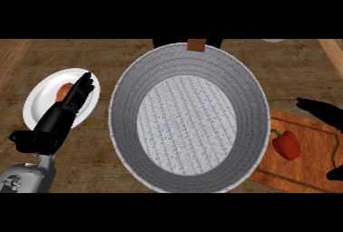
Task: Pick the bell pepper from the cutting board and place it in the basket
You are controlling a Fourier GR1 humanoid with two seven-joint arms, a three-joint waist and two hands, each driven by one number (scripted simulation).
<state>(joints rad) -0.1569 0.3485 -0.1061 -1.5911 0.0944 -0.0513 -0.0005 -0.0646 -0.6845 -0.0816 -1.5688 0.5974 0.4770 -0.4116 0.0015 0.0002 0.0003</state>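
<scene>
Pepper on board, not yet taken.
Bell pepper (pixel 287 144) lies on cutting board (pixel 305 174), right of basket (pixel 127 131); likely light, slick: grasp its body. Right hand (pixel 324 112) open beside it; left hand (pixel 67 105) open.

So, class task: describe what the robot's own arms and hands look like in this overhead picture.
The left hand is black, with slim segmented fingers and a blocky black wrist. Behind it comes a grey metallic forearm with darker markings on its casing. The right hand shows only as black shapes at the picture's right edge; its forearm is out of view. No cables or sleeves show.
</scene>
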